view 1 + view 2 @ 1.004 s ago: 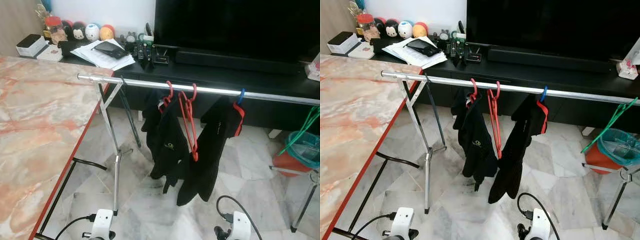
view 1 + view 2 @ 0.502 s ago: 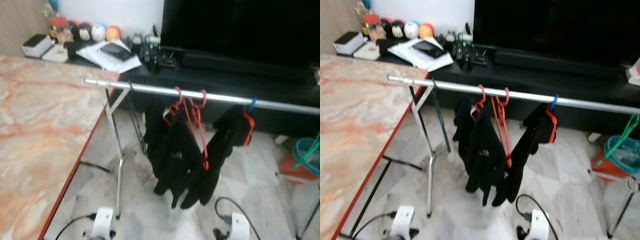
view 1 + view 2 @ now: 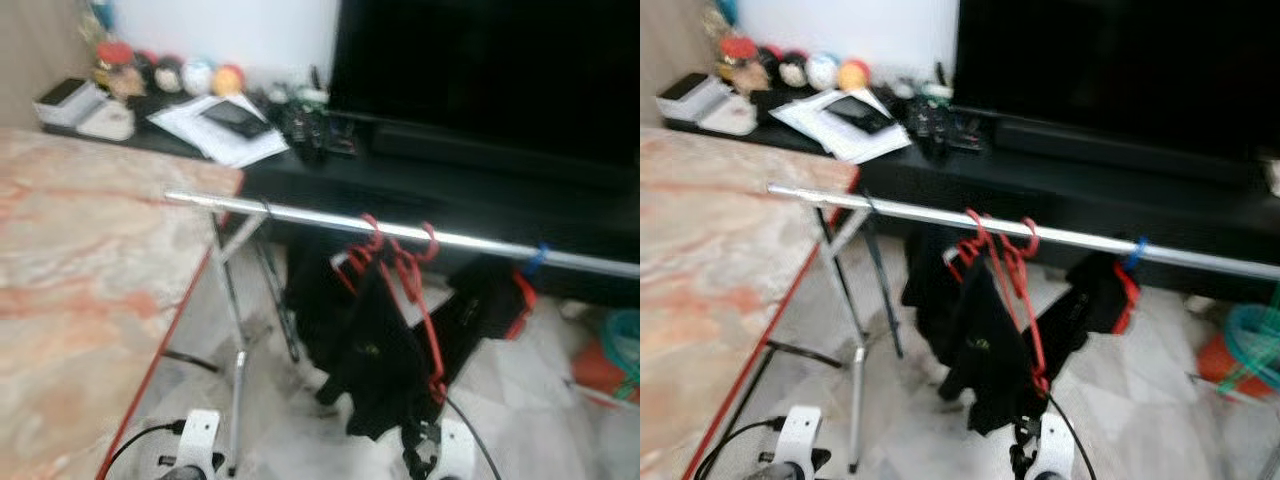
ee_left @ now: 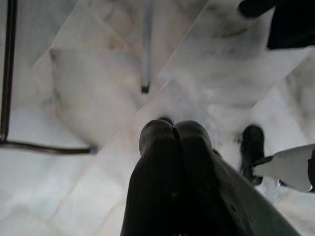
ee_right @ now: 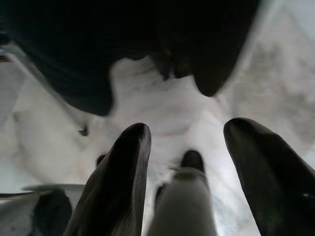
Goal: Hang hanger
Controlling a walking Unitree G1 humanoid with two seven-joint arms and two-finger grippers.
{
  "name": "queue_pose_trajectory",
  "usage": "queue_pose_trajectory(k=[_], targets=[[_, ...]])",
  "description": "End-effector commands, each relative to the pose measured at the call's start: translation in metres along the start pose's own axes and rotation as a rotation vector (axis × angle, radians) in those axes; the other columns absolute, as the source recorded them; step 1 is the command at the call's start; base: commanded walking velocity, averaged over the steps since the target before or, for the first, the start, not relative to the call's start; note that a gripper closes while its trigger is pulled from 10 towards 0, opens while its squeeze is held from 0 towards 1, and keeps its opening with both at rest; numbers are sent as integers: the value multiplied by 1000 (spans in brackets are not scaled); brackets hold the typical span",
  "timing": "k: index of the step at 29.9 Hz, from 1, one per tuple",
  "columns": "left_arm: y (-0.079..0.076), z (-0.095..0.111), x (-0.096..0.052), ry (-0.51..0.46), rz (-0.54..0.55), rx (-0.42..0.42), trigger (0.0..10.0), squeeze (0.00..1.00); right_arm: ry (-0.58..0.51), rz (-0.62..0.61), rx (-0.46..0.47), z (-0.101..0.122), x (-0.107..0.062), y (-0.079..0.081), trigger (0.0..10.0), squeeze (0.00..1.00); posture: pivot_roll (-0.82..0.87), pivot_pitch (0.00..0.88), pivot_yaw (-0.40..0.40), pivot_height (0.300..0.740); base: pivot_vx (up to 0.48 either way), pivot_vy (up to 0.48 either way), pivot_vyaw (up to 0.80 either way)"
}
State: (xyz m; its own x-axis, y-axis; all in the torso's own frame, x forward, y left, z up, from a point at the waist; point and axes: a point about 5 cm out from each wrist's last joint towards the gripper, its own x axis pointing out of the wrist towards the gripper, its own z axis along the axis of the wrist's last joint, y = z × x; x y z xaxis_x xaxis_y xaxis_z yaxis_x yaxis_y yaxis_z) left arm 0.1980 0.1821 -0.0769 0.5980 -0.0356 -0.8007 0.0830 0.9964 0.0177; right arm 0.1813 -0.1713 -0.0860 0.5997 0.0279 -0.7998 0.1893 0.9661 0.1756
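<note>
**Red hanger on the rail, both claws empty below it**

The left claw [image 4: 173, 129] hangs low over the marble floor [image 4: 88, 64], its two black fingers pressed together with nothing between them. The right claw [image 5: 187, 142] also points down at the floor, but its fingers stand wide apart and hold nothing; dark cloth hangs just above and ahead of it.

Up and forward from both claws runs the silver rail [image 3: 300, 213] of a clothes rack. On it, above and slightly left of the right claw, hangs the bare red hanger [image 3: 420, 300], its hook over the rail beside a second red hook that carries the black clothes [image 3: 375, 350]. Further right along the rail is another dark garment with a blue hook [image 3: 541, 256]. The marble-patterned desk [image 3: 90, 260] lies off to the left of the left claw, and beyond the rail stands a black TV cabinet [image 3: 420, 180].

The head views are blurred, so fine detail is uncertain. Judging by its thin frame, the hanger looks light, stiff and rather slippery plastic, liable to swing or twist if nudged. The best hold is probably on a straight side bar near the shoulder, clear of the clothes, leaving the hook free
</note>
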Motion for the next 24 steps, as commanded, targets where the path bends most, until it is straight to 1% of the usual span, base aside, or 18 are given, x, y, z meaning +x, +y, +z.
queue_pose_trajectory(k=[1, 3, 4, 5, 8, 9, 10, 11, 12, 13, 15, 16, 17, 18, 20, 22, 23, 24], targets=[[-8, -8, 0, 30, -24, -1, 10000, 0, 5, -39, -4, -5, -5, -19, 10000, 0, 36, 70, -63, 740, 0, 0, 0], [-8, -8, 0, 32, -24, -2, 10000, 0, -9, -36, -9, -3, -5, -23, 10000, 0, 34, 70, -65, 740, 0, 0, 0], [-8, -8, 0, 34, -25, -2, 10000, 0, -36, -40, -29, 4, -7, -35, 10000, 0, 28, 68, -67, 740, 0, 0, 0], [-8, -8, 0, 34, -25, -2, 10000, 0, -36, -40, -29, 4, -7, -35, 10000, 0, 28, 68, -67, 740, 0, 0, 0], [-8, -9, 0, 38, -27, -1, 10000, 0, -48, -88, -70, 18, -11, -56, 10000, 0, 23, 63, -69, 740, 0, 0, 0], [-8, -9, 0, 38, -28, -1, 10000, 0, -51, -102, -86, 20, -11, -59, 10000, 0, 23, 62, -69, 740, 0, 0, 0], [-9, -9, 0, 39, -29, 0, 10000, 0, -76, -102, -91, 25, -12, -60, 10000, 0, 24, 61, -71, 740, 0, 0, 0], [-9, -9, 0, 39, -29, 0, 10000, 0, -76, -102, -91, 25, -12, -60, 10000, 0, 24, 61, -71, 740, 0, 0, 0], [-9, -9, 0, 39, -30, 0, 10000, 0, -109, -103, -108, 32, -12, -62, 10000, 0, 24, 60, -71, 740, 0, 0, 0], [-8, -9, 0, 38, -31, -1, 10000, 0, -180, -98, -118, 44, -13, -62, 10000, 0, 24, 60, -71, 740, 0, 0, 0], [-8, -10, 0, 39, -32, 0, 10000, 0, -352, -67, -109, 72, -17, -61, 10000, 0, 12, 56, -76, 740, 0, 0, 0], [-8, -10, -1, 41, -34, 2, 10000, 0, -491, -24, -113, 94, -23, -55, 10000, 0, 12, 56, -76, 740, 0, 0, 0], [-8, -10, -1, 41, -34, 2, 10000, 0, -491, -24, -113, 94, -23, -55, 10000, 0, 12, 56, -76, 740, 0, 0, 0], [-9, -10, 0, 41, -35, 4, 10000, 0, -564, 2, -132, 108, -30, -49, 10000, 0, 5, 56, -79, 740, 0, 0, 0], [-9, -9, 0, 41, -37, 4, 10000, 0, -646, 42, -139, 125, -41, -39, 10000, 0, 5, 56, -79, 740, 0, 0, 0], [-9, -9, 0, 39, -38, 2, 10000, 0, -733, 116, -184, 149, -59, -18, 10000, 0, 7, 58, -83, 740, 0, 0, 0], [-9, -9, 0, 39, -38, 2, 10000, 0, -752, 140, -190, 154, -64, -12, 10000, 0, 7, 58, -83, 740, 0, 0, 0], [-9, -9, 0, 39, -38, 2, 10000, 0, -752, 140, -190, 154, -64, -12, 10000, 0, 7, 58, -83, 740, 0, 0, 0]])
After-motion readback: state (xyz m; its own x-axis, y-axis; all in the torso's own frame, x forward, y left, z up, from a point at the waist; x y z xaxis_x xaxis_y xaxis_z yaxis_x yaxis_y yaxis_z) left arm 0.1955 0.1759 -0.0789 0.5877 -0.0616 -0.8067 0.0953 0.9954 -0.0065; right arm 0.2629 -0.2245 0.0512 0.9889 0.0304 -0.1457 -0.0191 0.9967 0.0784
